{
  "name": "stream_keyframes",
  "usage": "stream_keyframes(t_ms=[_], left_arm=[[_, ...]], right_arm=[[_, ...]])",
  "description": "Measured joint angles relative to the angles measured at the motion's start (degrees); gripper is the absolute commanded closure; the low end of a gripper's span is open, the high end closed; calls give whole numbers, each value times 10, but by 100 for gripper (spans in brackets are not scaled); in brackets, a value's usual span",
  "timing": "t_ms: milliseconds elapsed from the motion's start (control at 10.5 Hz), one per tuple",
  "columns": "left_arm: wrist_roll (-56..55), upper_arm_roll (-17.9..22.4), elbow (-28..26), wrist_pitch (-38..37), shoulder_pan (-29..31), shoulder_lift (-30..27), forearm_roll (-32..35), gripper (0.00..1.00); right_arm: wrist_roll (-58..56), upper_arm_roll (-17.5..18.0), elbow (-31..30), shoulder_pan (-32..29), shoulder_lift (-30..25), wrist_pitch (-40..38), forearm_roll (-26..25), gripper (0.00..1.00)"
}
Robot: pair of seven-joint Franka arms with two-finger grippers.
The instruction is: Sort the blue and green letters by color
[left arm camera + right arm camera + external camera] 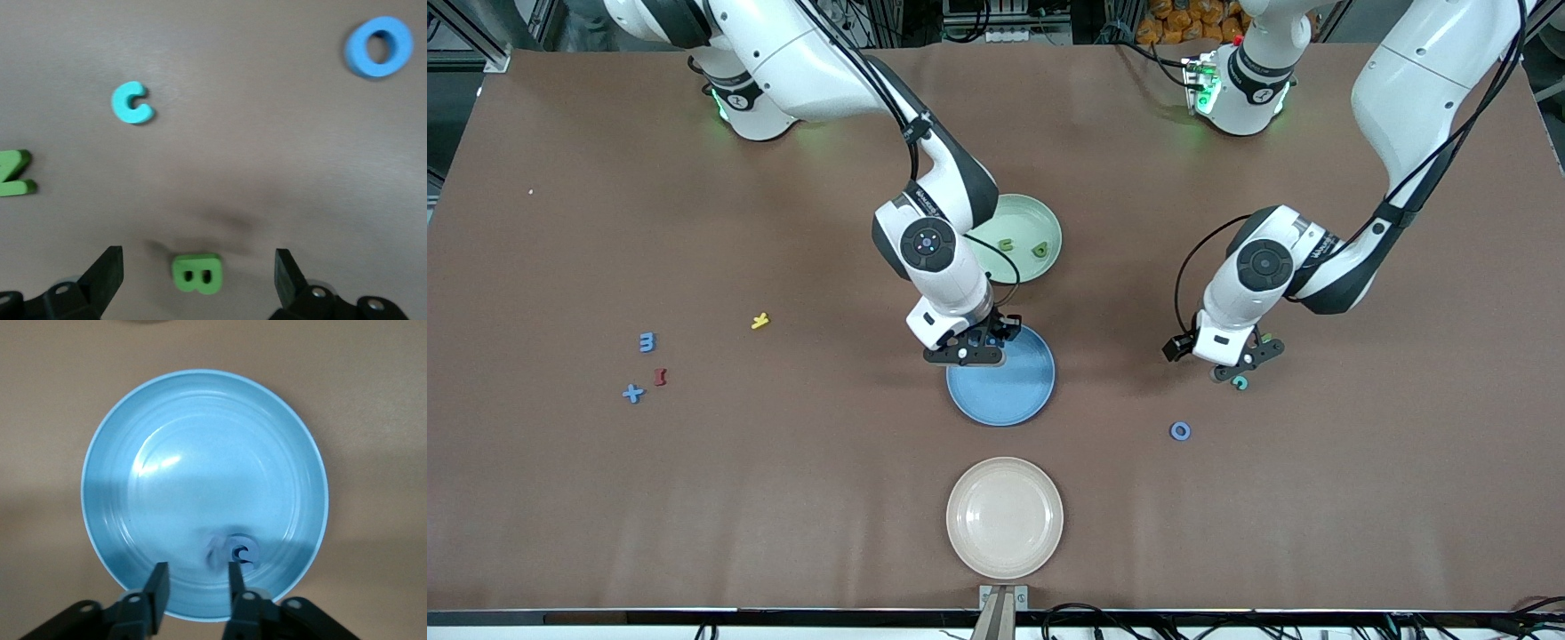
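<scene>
Blue pieces, right arm's end: a blue "3" and a blue plus sign lie flat on the table; the plus sits at about 7 o'clock from the "3".
Dark red letter: between those two blue pieces, near both.
Yellow letter: at about 2 o'clock from the "3", well apart.
Right gripper: over the farther edge of the blue plate. Jaws stand narrowly apart and hold nothing.
Blue piece in plate: in the right wrist view a small blue letter lies on the plate floor near the rim, just ahead of the fingertips; blurred.
Green plate: at 12 o'clock from the blue plate; holds two green letters, apart from each other.
Cream plate: at 6 o'clock from the blue plate.
Blue "O": flat on the table toward the left arm's end.
Left gripper: low over the table at about 1 o'clock from the "O". Jaws wide apart, holding nothing.
Green "B": flat on the table between the spread fingers.
Cyan "C": at about 11 o'clock from the "B" in the left wrist view.
Green "Z": partly cut off at the frame edge.
</scene>
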Motion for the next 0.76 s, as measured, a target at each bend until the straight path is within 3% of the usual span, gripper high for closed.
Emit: stream_keyframes(t_ms=[380, 571, 761], left_arm=[[-13, 0, -32, 46, 27, -5, 0, 0], [-64, 0, -42, 53, 27, -5, 32, 0], [-93, -1, -49, 54, 24, -4, 57, 0]], right_arm=[[-10, -5, 8, -11, 0, 0, -3, 0], [-33, -6, 11, -37, 0, -3, -64, 0], [-105, -7, 4, -75, -2, -9, -85, 0]])
